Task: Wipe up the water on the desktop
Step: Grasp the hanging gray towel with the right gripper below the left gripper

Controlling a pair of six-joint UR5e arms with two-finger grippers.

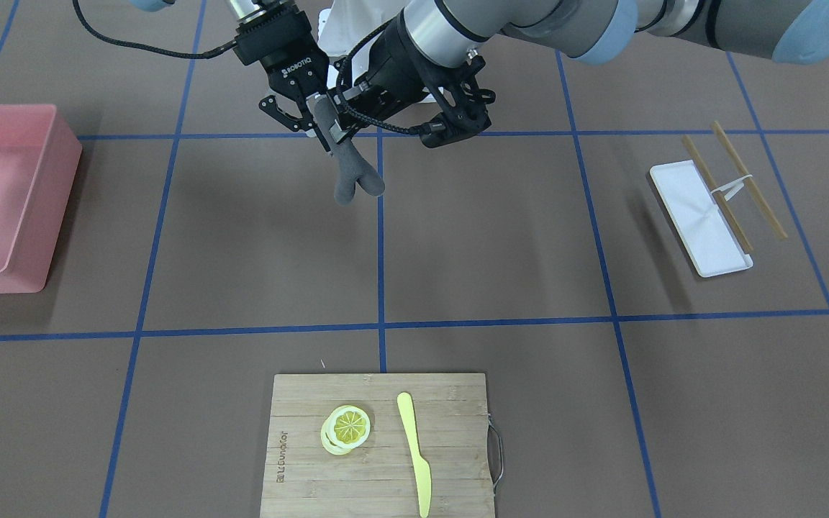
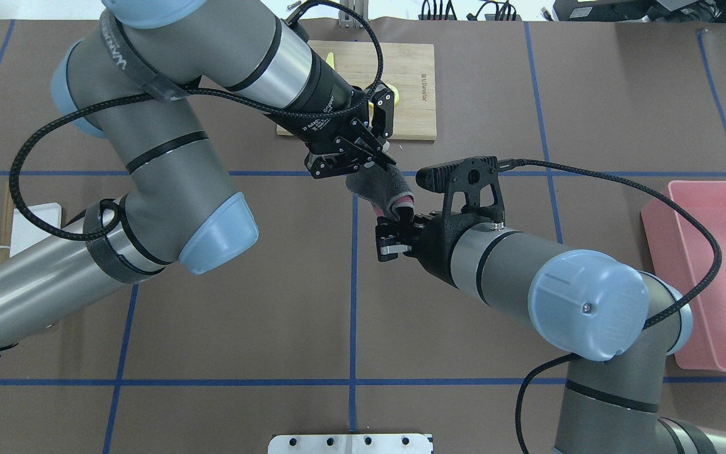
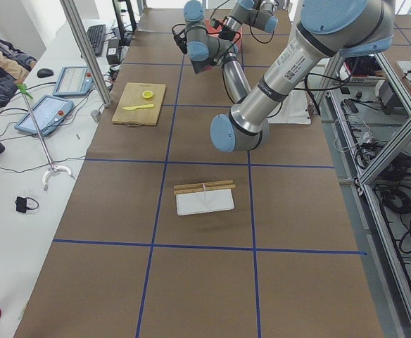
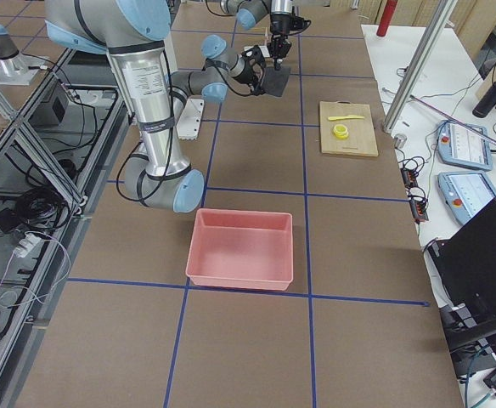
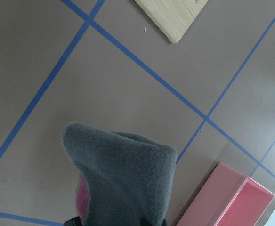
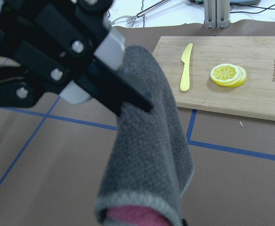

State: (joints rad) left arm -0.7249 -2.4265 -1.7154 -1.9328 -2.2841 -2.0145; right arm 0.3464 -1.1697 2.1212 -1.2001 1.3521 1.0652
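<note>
A grey cloth (image 1: 348, 173) with a pink inner side hangs in the air over the brown desktop (image 1: 501, 237), near the middle on the robot's side. My left gripper (image 1: 335, 115) reaches in slanting down and is shut on the cloth's upper part, as the right wrist view (image 6: 121, 70) shows. My right gripper (image 1: 321, 132) points away from the robot and is closing on the same upper part beside it. In the overhead view the cloth (image 2: 379, 189) spans between the left gripper (image 2: 372, 165) and the right gripper (image 2: 394, 236). I see no water on the desktop.
A pink bin (image 1: 4, 201) stands at the robot's right. A bamboo cutting board (image 1: 458, 432) on the far side holds lemon slices (image 1: 346, 428) and a yellow knife (image 1: 414, 453). A white tray (image 1: 688, 201) with chopsticks (image 1: 745, 180) lies at the robot's left.
</note>
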